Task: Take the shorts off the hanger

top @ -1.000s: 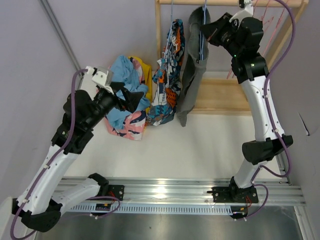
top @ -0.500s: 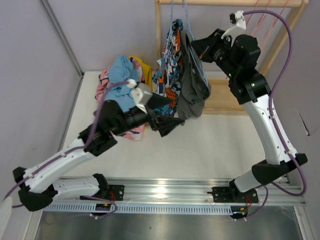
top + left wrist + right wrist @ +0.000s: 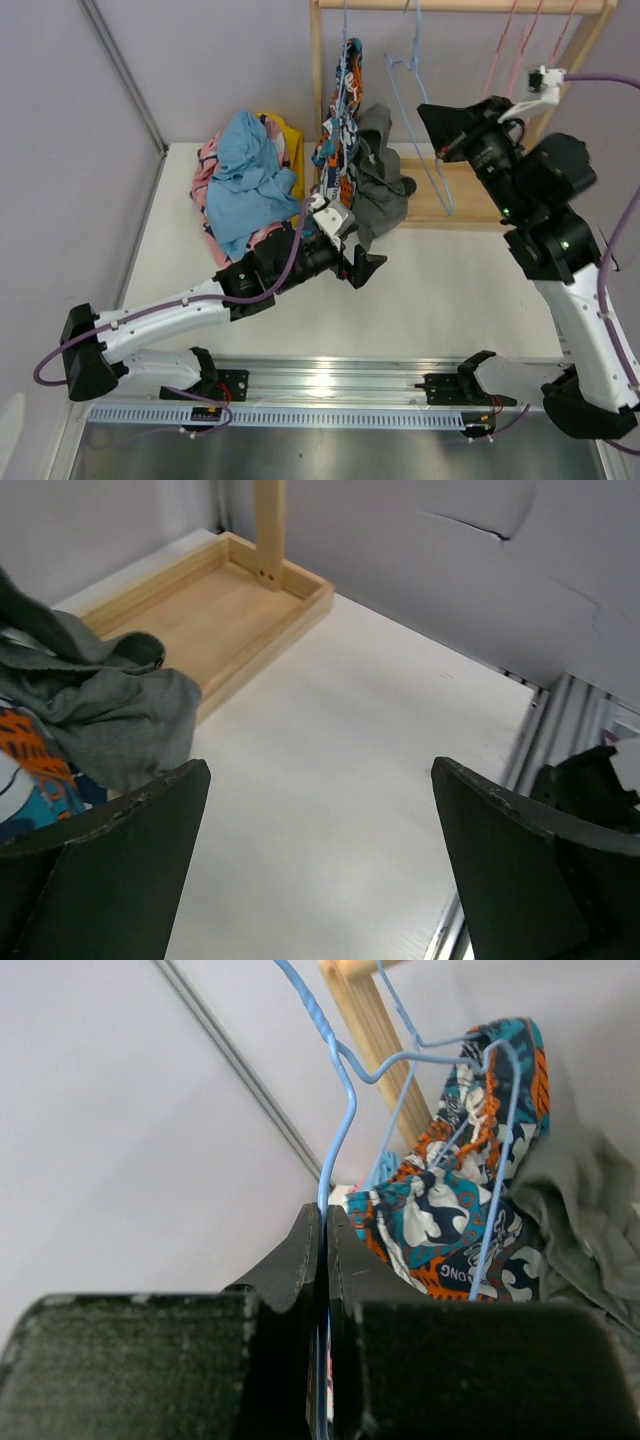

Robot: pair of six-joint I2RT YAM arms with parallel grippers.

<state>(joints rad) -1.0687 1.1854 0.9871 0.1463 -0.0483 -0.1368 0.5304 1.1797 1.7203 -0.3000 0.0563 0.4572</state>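
grey shorts (image 3: 378, 190) have dropped off the blue hanger (image 3: 323, 1022), heaped at the far edge; right gripper (image 3: 322, 1250) pinches its wire, left gripper (image 3: 362, 268) gapes beside. swinging wire could snag the printed shorts (image 3: 335, 150).

Shorts pile (image 3: 245, 185) rear-left on bench (image 3: 440, 290); rightward: hung pair (image 3: 340, 120) on rack (image 3: 316, 50), slumped pair (image 3: 378, 190), hanger (image 3: 353, 1100).
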